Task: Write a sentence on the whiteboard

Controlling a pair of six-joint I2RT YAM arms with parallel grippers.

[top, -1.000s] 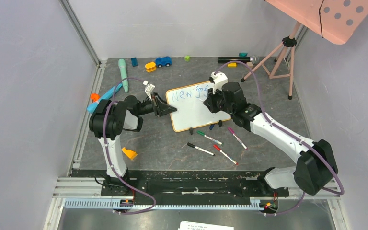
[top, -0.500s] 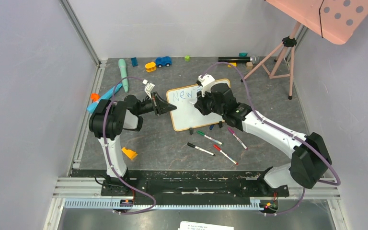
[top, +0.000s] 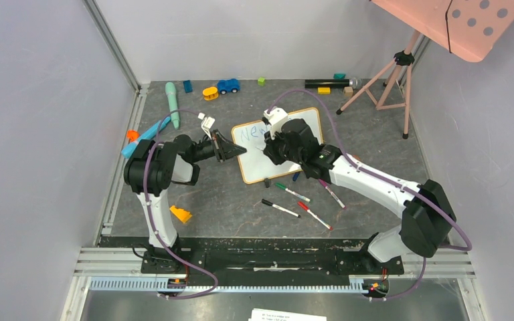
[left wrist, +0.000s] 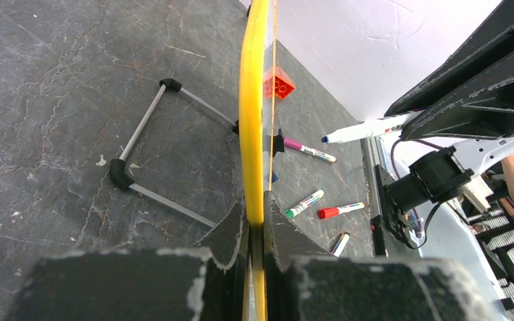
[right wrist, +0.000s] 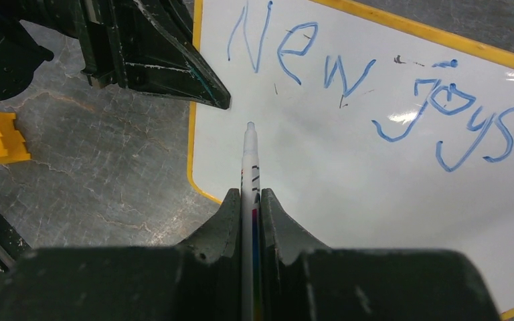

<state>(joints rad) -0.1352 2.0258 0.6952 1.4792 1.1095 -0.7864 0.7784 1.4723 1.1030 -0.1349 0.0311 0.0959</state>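
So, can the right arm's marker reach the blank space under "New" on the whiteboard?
Probably yes: the marker hovers over that bare patch of the whiteboard, and the left end effector grips only its edge.

Landmark: whiteboard (top: 254, 162), on the table (top: 227, 194), between the two arms.
Sentence (right wrist: 368, 87): on the whiteboard, along its far edge.
Left gripper (top: 237, 152): at the whiteboard's left edge, the frame between its jaws.
Right gripper (right wrist: 247, 200): over the whiteboard's left half, gripping a marker (right wrist: 248, 160) whose tip is near the left edge.
Loose markers (top: 292, 192): just in front of the whiteboard.
Toy car (top: 228, 85): well behind the whiteboard, to the left.
Tripod (top: 391, 70): behind the whiteboard, to the right.
Wedge block (top: 181, 214): in front of the whiteboard, to the left.
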